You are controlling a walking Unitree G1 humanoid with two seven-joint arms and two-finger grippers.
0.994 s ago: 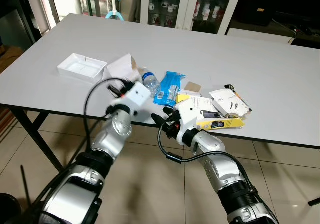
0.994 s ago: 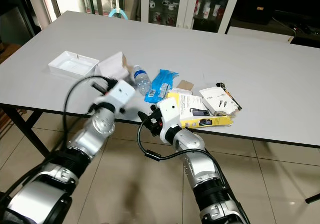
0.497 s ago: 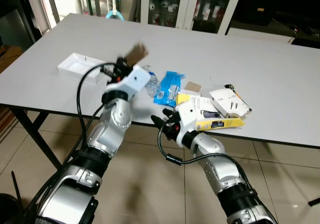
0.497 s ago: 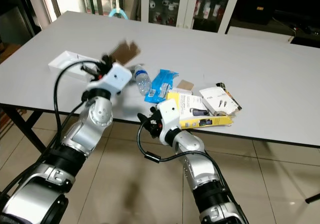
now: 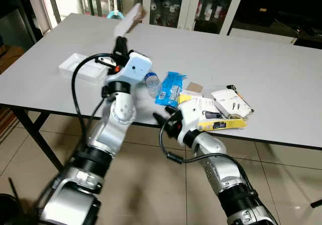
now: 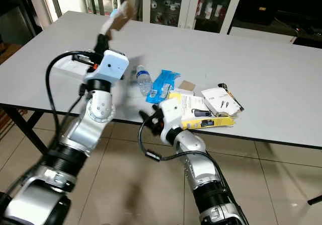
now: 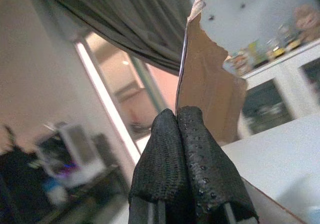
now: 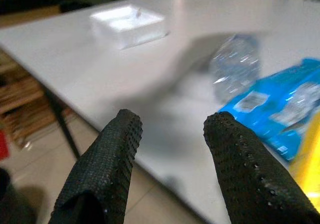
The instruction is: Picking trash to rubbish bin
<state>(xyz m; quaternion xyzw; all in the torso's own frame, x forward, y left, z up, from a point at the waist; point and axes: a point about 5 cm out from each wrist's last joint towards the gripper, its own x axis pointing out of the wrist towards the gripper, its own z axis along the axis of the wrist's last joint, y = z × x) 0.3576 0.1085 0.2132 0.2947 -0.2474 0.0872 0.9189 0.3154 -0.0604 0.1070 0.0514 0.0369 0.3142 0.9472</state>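
One scrap of torn cardboard (image 7: 202, 88) is pinched between the left gripper (image 7: 185, 115)'s pressed-together fingers, raised above the tabletop (image 5: 261, 59)'s left part, presumably for binning, while the right gripper (image 8: 170, 129) waits spread at the near edge.

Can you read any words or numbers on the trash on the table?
Blue packet: print too small to read.
Yellow box: label too blurred to read.
White card: print too small to read.
Bottle: label unreadable.
Cardboard piece in the left end effector: no text shows.
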